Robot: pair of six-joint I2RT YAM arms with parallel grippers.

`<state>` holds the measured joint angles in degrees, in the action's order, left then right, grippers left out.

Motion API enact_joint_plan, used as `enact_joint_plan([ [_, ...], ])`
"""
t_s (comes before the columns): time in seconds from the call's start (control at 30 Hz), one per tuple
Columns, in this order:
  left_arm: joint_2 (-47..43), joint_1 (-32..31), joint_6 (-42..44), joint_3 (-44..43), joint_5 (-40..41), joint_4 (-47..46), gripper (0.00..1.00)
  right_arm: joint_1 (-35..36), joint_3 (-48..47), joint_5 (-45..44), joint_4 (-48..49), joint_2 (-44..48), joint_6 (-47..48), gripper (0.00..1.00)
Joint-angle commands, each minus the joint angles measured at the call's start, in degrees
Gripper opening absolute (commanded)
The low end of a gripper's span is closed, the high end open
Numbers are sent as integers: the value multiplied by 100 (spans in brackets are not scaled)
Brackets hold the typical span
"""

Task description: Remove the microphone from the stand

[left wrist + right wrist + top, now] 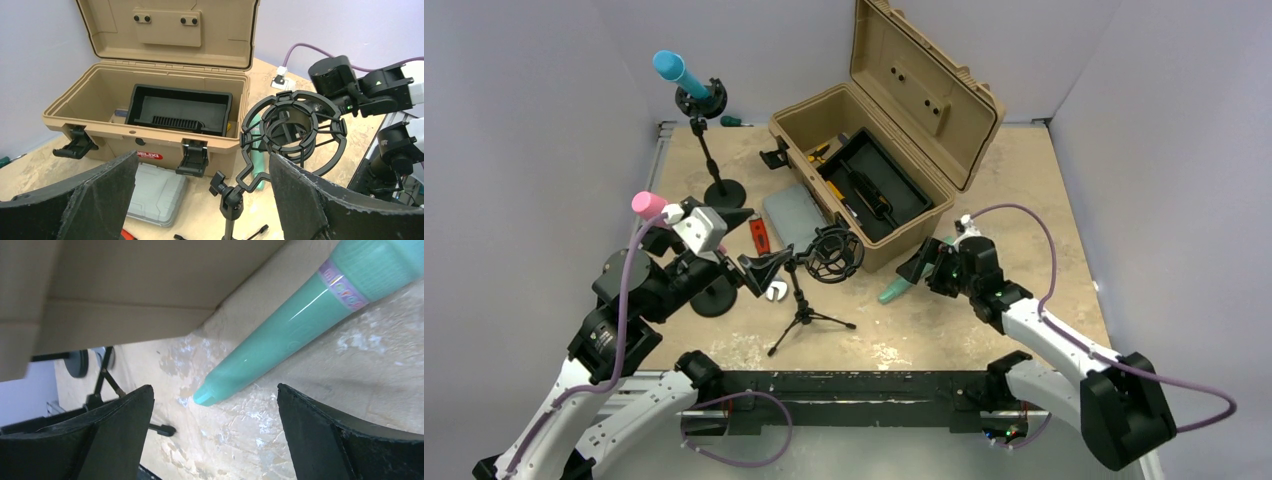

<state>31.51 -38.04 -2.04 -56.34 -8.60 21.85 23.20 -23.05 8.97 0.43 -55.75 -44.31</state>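
Observation:
The teal microphone [896, 290] lies flat on the table beside the toolbox, out of the stand; its narrow end [210, 392] points away from my right wrist camera. My right gripper [921, 268] hovers just over it, open [214, 390], with the microphone's tip lying below and between the fingers, untouched. The black tripod stand's round shock mount [832, 252] is empty [292, 127]. My left gripper [764, 272] is open [203, 160] beside the stand's neck joint [231, 196], and the teal microphone [257, 165] shows behind the mount.
An open tan toolbox [894, 150] with a black tray stands behind the stand. A grey case [792, 215] and a red tool [761, 235] lie in front of it. A blue microphone [676, 72] on a stand is back left; a pink one [648, 205] is near my left arm.

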Motion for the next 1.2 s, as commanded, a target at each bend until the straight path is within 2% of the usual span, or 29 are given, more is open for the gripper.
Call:
enact_joint_plan([
  [0.0, 62, -37, -184, -8, 212, -109, 100, 140, -127, 471, 603, -370, 315, 91],
  [0.1, -83, -37, -562, 35, 410, 240, 100, 335, -63, 660, 896, -345, 366, 90],
  [0.27, -660, -41, -1151, 461, 257, 689, 100, 667, -52, 1246, 1268, -497, 561, 84],
  [0.37, -705, -37, -1390, 538, 4, 968, 93, 1279, -116, 1408, 1619, -640, 484, 84],
  [0.5, -406, -37, -1441, 623, -581, 944, 84, 2026, -268, 1533, 2360, -942, 94, 84],
  [0.7, 237, -34, -1226, 394, -336, 1167, 71, 2792, -585, 1427, 3369, -1547, -534, 84],
  [0.9, 625, -30, -1092, 246, -783, 1141, 70, 3056, -653, 1458, 3893, -1963, -858, 83],
  [1.07, 744, -28, -1123, 173, -927, 1021, 68, 3079, -619, 1217, 3675, -1920, -906, 82],
  [1.13, 760, -29, -1160, 136, -888, 987, 66, 3073, -548, 576, 3164, -1609, -972, 82],
  [1.17, 767, -30, -1175, 121, -856, 993, 66, 3069, -560, 44, 2562, -1450, -1073, 82],
])
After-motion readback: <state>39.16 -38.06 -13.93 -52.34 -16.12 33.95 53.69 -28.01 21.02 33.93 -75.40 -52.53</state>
